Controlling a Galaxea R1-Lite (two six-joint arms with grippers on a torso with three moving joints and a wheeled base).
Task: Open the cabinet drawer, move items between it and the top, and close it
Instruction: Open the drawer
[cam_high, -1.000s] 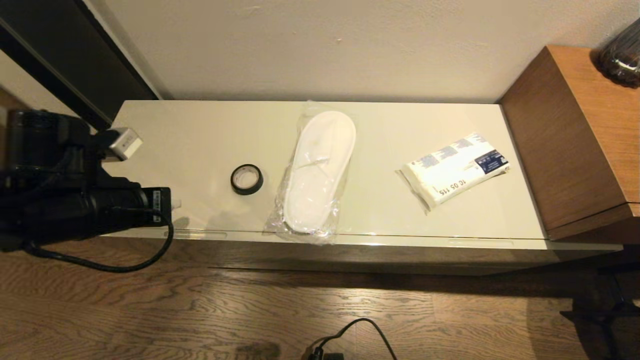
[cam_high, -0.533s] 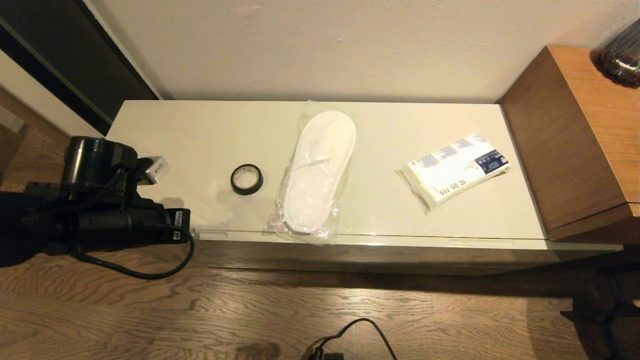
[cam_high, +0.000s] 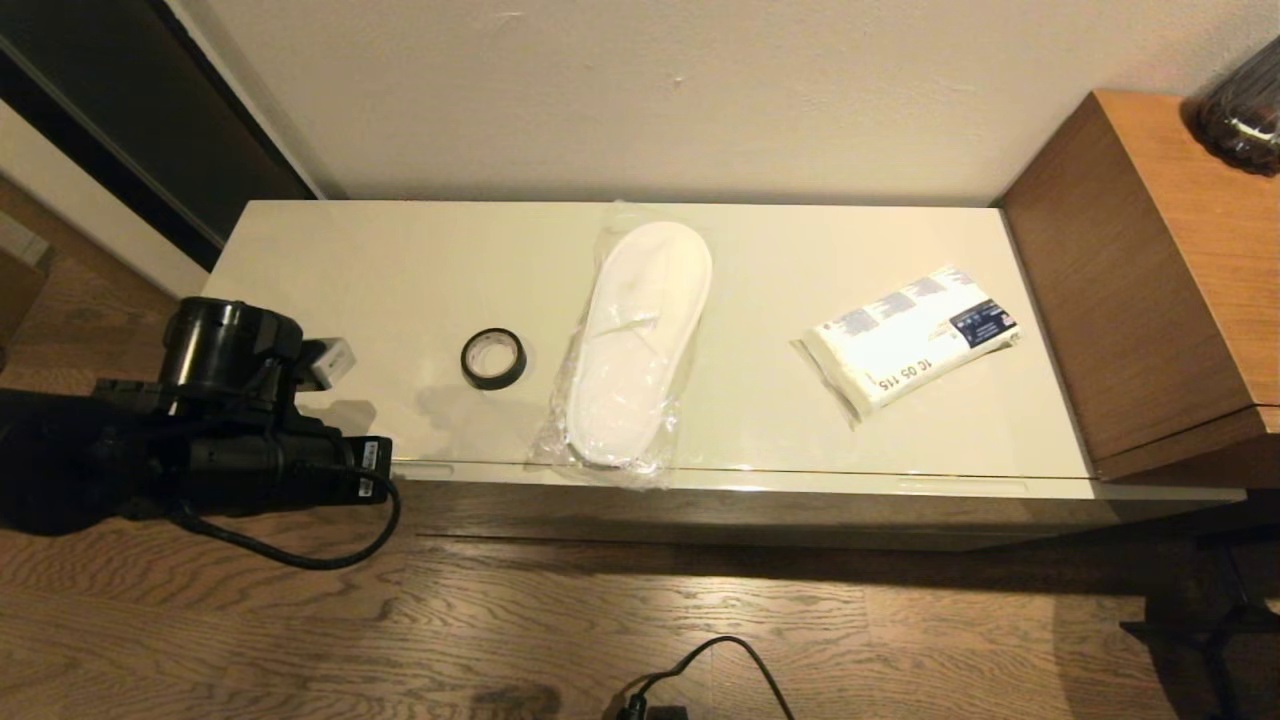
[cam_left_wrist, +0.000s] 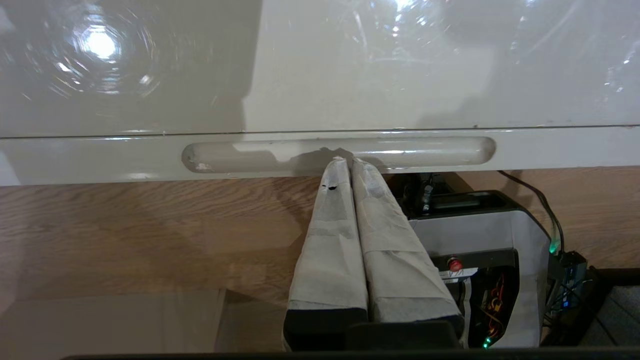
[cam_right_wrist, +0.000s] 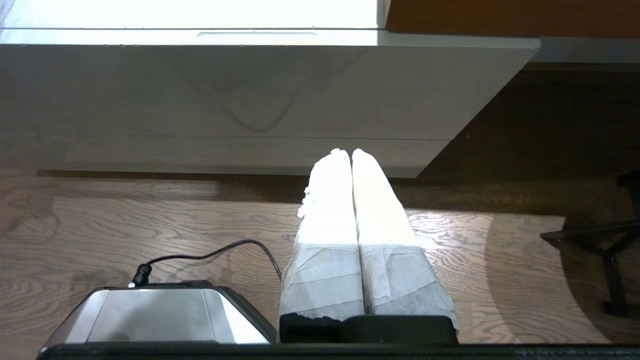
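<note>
While the drawer (cam_high: 700, 482) is sitting closed along the front of the cabinet, under the glossy cream top (cam_high: 400, 260), the left gripper (cam_left_wrist: 348, 161) is hovering at the left handle slot (cam_left_wrist: 340, 154) with its taped fingers pressed flat together, tips right at the slot's lower lip; whether they are touching it I cannot tell. The right gripper (cam_right_wrist: 345, 152) is hanging low in front of the cabinet, well apart from the right handle slot (cam_right_wrist: 256, 35), its fingers likewise closed with nothing between them. The drawer is looking long, stiff and slick, so it is likely going to slide rather than lift, and the recessed slot is the sensible place to hook it; pulling from one end alone may be making it rack a little. On the top, the black tape roll (cam_high: 493, 358) is lying flat, small and rigid, best pinched across its rim. The slipper (cam_high: 635, 345) in clear plastic is lying beside it, soft, light and slippery, its wrapper overhanging the front edge. The white packet (cam_high: 912, 337) is resting well to the right, soft and squashy; its blue print is mostly unreadable, though "10 05 115" is showing along one edge.
</note>
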